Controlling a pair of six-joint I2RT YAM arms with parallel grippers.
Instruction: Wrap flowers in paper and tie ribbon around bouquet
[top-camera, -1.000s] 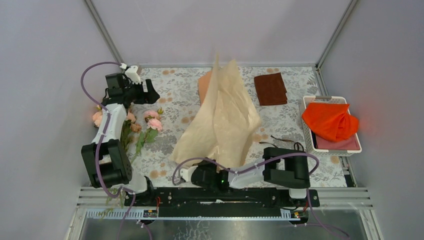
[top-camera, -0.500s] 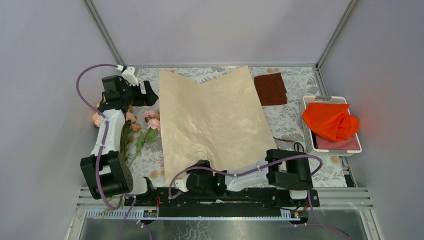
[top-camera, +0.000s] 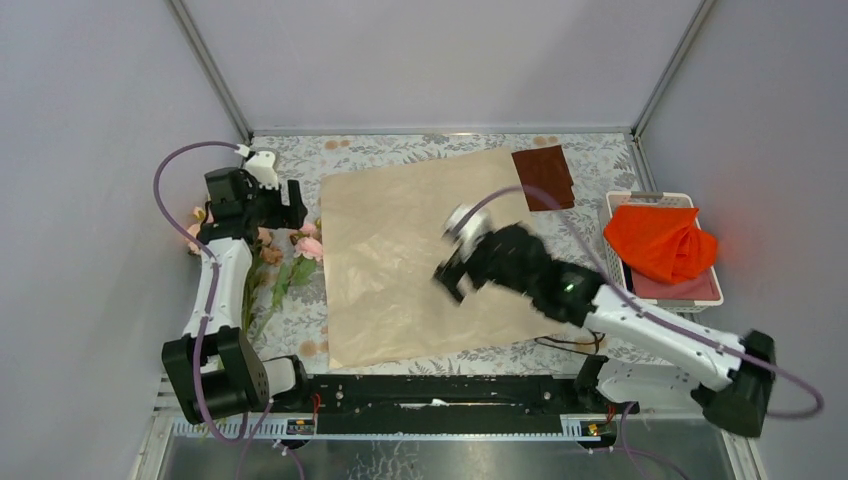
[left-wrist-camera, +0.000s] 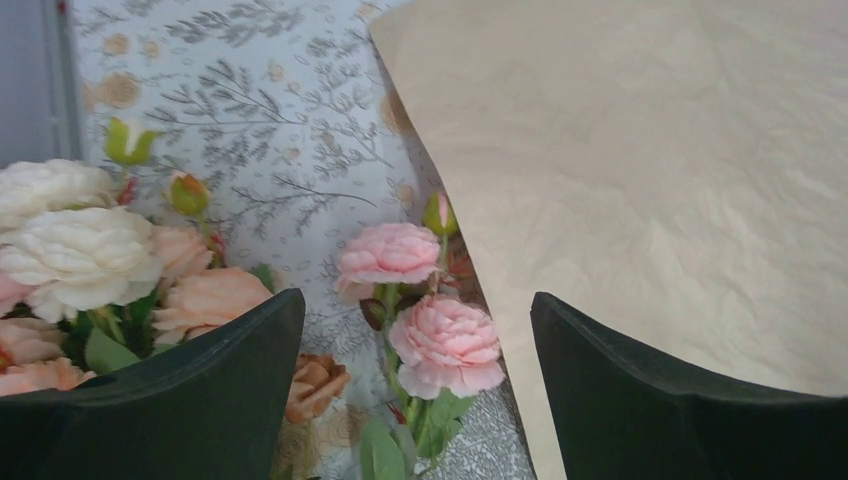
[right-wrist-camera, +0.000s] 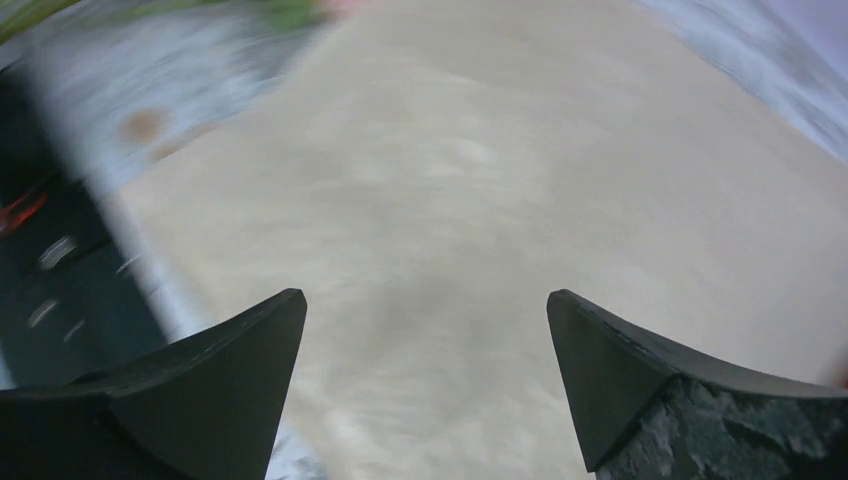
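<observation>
Now the paper (top-camera: 400, 270) lies flat on the worktop (top-camera: 380, 150), right hand (top-camera: 455, 275) released above it; left hand (top-camera: 293, 200), spread empty over the flowers (top-camera: 305, 245) just beside, should wait while the right pinches the paper's far right corner, turning the paper diagonally.

The paper (top-camera: 400, 260) lies flat across the middle of the counter (top-camera: 595, 160). The flowers (top-camera: 275, 250) lie along the counter's left edge, just beside the paper's left side. A folded cloth (top-camera: 545, 178) sits near the far right corner, at the paper's far right tip. A basket (top-camera: 612, 225) at the right edge holds a bunched cloth (top-camera: 660, 240). The ribbon (top-camera: 568, 345) lies by the near edge, right of the paper.
</observation>
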